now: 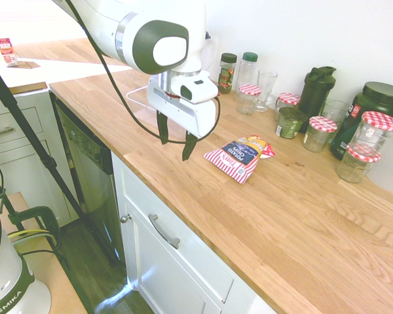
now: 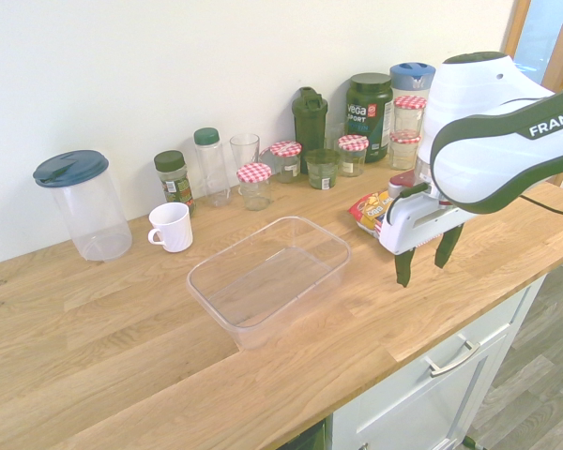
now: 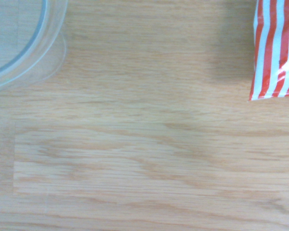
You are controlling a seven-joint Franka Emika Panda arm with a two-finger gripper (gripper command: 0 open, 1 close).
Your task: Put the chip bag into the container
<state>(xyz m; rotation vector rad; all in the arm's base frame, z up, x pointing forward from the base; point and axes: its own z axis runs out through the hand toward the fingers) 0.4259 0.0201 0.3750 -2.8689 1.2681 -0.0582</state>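
The pincer (image 1: pixel 176 148) hangs wide open and empty above the countertop (image 1: pixel 301 222), beside the chip bag (image 1: pixel 239 156).

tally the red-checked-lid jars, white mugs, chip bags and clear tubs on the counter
red-checked-lid jars: 5
white mug: 1
chip bag: 1
clear tub: 1
total: 8

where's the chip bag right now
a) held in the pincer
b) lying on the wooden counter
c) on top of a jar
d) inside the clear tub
b, the chip bag lies flat on the counter, apart from the clear tub, and the open pincer holds nothing.
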